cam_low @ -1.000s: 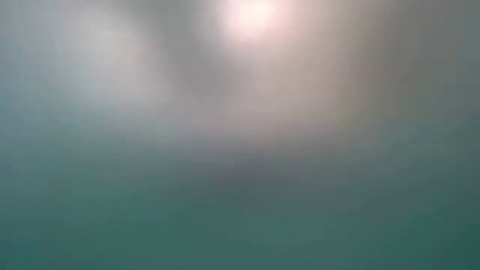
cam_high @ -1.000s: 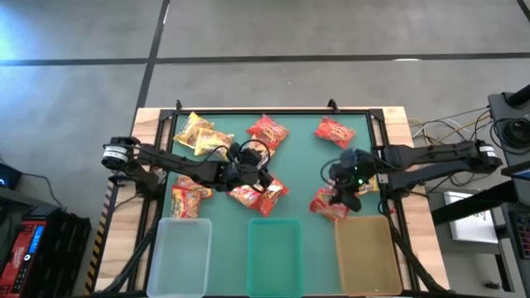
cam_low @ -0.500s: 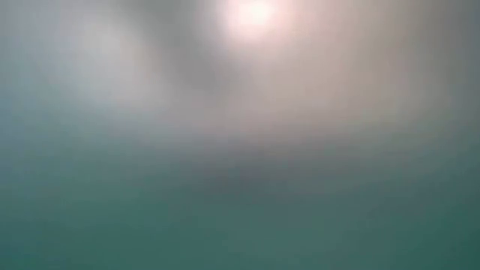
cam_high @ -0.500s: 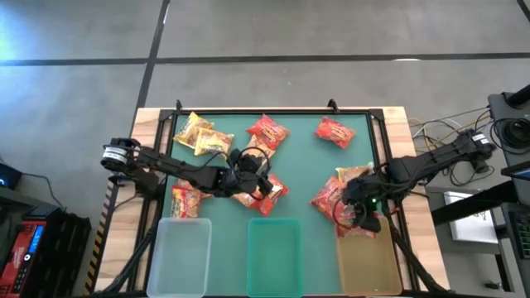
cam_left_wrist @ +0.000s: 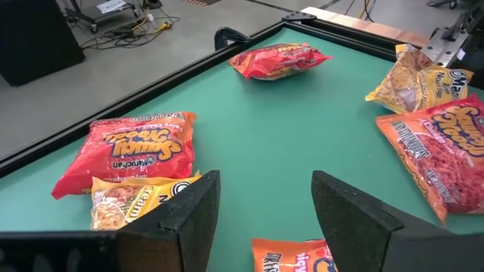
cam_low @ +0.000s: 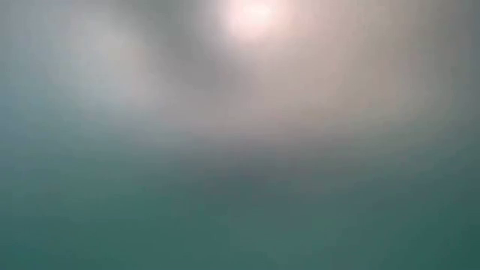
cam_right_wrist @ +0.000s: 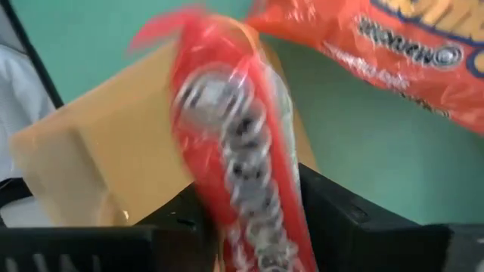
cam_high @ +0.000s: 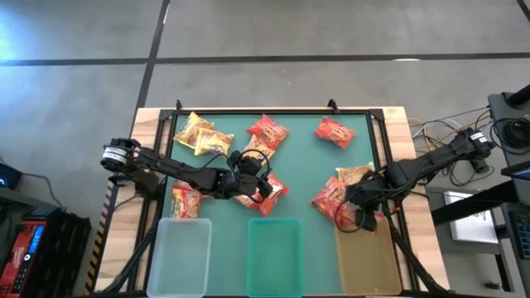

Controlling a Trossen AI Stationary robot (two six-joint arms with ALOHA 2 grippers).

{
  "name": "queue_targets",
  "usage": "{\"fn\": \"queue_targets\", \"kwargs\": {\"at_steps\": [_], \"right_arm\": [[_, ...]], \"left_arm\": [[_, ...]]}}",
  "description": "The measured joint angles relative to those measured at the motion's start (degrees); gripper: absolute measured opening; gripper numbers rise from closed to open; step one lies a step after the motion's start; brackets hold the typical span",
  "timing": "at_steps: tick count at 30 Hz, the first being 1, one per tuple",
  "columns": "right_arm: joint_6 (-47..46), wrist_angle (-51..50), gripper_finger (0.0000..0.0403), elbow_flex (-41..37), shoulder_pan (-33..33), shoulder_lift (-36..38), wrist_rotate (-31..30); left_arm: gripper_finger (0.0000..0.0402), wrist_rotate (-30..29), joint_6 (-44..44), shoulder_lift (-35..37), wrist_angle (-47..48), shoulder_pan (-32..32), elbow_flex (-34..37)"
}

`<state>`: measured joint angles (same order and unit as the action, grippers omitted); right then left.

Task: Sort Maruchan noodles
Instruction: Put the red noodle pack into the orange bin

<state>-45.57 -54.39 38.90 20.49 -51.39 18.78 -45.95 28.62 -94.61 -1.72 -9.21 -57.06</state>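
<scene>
High view: right end effector (cam_high: 362,217) sits lower right of frame, over the near-top edge of the tan tray (cam_high: 368,261), w/ a red Maruchan packet (cam_high: 348,217) at its tips. Right wrist view shows that packet (cam_right_wrist: 242,174) between the two dark fingers (cam_right_wrist: 355,227), hanging edge-on above the tan tray (cam_right_wrist: 91,166); fingers look slack around it, so whether it's gripped or already slipping free I can't tell. Step in hand, as I read it: dropping a red packet into the tan tray. Next move calls for full release w/ the packet clear of the tray wall, then lifting back toward the red-orange packet (cam_high: 329,194) just beside it and the yellow one (cam_high: 354,175) above that.

Left end effector (cam_high: 248,184) is mid-frame, well above the green counter (cam_high: 302,165), fingers (cam_left_wrist: 181,215) apart and empty in left wrist view. Red-orange packet (cam_left_wrist: 299,255) lies just ahead between them; a red packet (cam_left_wrist: 125,151) and a yellow packet (cam_left_wrist: 132,200) lie off to one side. Likely next for this arm: drop onto one packet only, avoid pinching two overlapped ones.

Other packets: yellow pair (cam_high: 201,134) upper left, red ones (cam_high: 267,132) and (cam_high: 334,131) along the top, one (cam_high: 190,199) at left edge. Clear tray (cam_high: 180,257) and teal tray (cam_high: 274,255) show nothing inside. Low view is a blur, no use
</scene>
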Motion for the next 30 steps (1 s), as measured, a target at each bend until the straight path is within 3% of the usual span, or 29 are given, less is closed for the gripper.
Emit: {"fn": "queue_targets", "kwargs": {"at_steps": [9,23,30], "right_arm": [[-1.12,-2.62,0.0198,2.10,-0.01,-0.43,1.13],[0.21,-7.03,0.0201,3.99,-0.17,-2.88,-5.36],[0.45,-7.69,0.0201,4.06,-0.28,-3.57,-3.00]], "left_arm": [[0.0194,0.02,-1.97,-0.02,0.08,0.00,0.00],[0.0194,0.04,-3.10,-0.02,0.02,0.02,0.00],[0.0194,4.39,-4.13,-0.02,0.14,0.04,0.00]]}}
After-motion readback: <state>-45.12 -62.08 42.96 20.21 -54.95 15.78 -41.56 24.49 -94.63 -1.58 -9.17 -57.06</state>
